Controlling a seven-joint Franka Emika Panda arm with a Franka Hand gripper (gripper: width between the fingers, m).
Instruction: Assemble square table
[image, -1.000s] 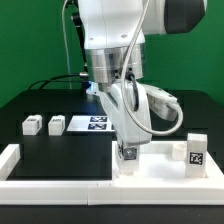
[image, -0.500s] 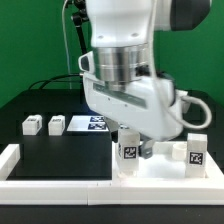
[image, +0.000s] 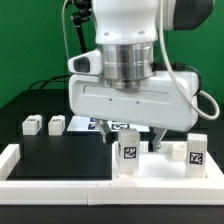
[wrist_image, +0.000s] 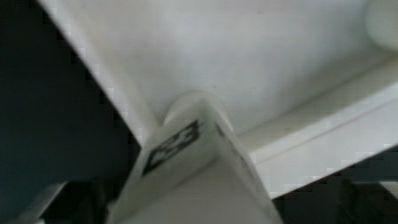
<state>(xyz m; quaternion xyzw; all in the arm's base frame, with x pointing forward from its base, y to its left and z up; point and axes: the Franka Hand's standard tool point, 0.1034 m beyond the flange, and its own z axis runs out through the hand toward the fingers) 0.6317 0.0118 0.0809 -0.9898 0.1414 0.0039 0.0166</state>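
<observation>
1. Square table slab (image: 165, 168) lies at the near right of the table (image: 50, 150). It is tucked against the white border rail (image: 50, 180) that runs along the near edge.
2. On the left side of the slab, one leg (image: 128, 153) stands upright with its tag facing the exterior camera. The wrist view shows the same leg (wrist_image: 178, 150) rising from the slab (wrist_image: 267, 60).
3. Change: a second ago the pincer (image: 129, 138) was clamped high on this leg. It has now let go and lifted. Its fingers are spread to either side of the leg's top and it holds nothing. The leg stayed upright after release.
4. Judgement: the leg looks seated in its socket, but how deep cannot be read from these views.
5. A second leg (image: 196, 150) stands at the slab's right side. Two of four appear placed, so roughly half the leg work remains.
6. Farther back on the left, well apart from the slab, are two loose legs (image: 32, 125). The marker board (image: 85, 123) lies flat just to their right.
7. Surface: matte black. Room: a green wall (image: 30, 40) stands behind, with a black cable (image: 50, 80) trailing at the far left.
</observation>
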